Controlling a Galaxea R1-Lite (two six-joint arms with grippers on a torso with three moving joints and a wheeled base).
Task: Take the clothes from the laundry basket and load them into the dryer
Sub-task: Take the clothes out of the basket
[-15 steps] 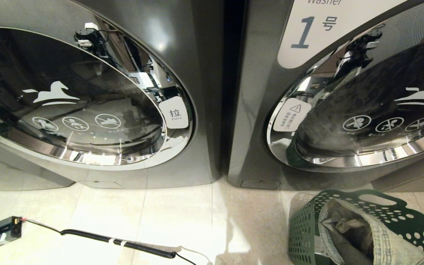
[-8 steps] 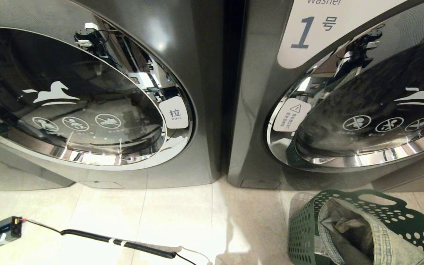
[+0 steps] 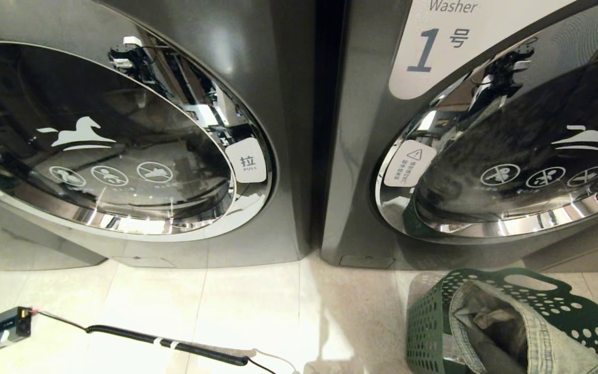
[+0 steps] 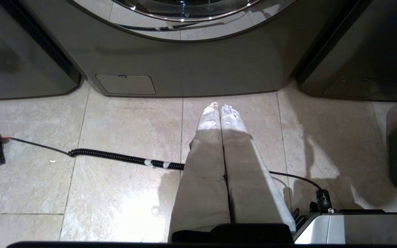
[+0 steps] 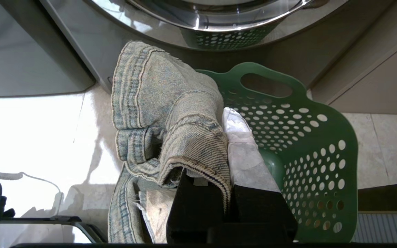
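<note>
Denim jeans [image 5: 171, 117] were gripped by the right gripper [image 5: 224, 151], whose white-wrapped fingers [image 5: 243, 155] were clamped on a fold, over the green laundry basket [image 5: 308, 144] (set on the floor at five o'clock in the head view). The left gripper [image 4: 220, 108] was held shut above the tiles, a coiled cable [image 4: 122, 157] lying beneath. Two horse-logo washers [image 3: 138, 145] were faced.

Left tool [image 4: 220, 106]: two long tapering fingers [image 4: 205, 151] wrapped in off-white cloth, set in a black mount; right tool [image 5: 227, 119]: white-wrapped finger [image 5: 243, 151] on blocky black base; silver-grey chassis edge [image 4: 357, 227] with a black plug and cable.
</note>
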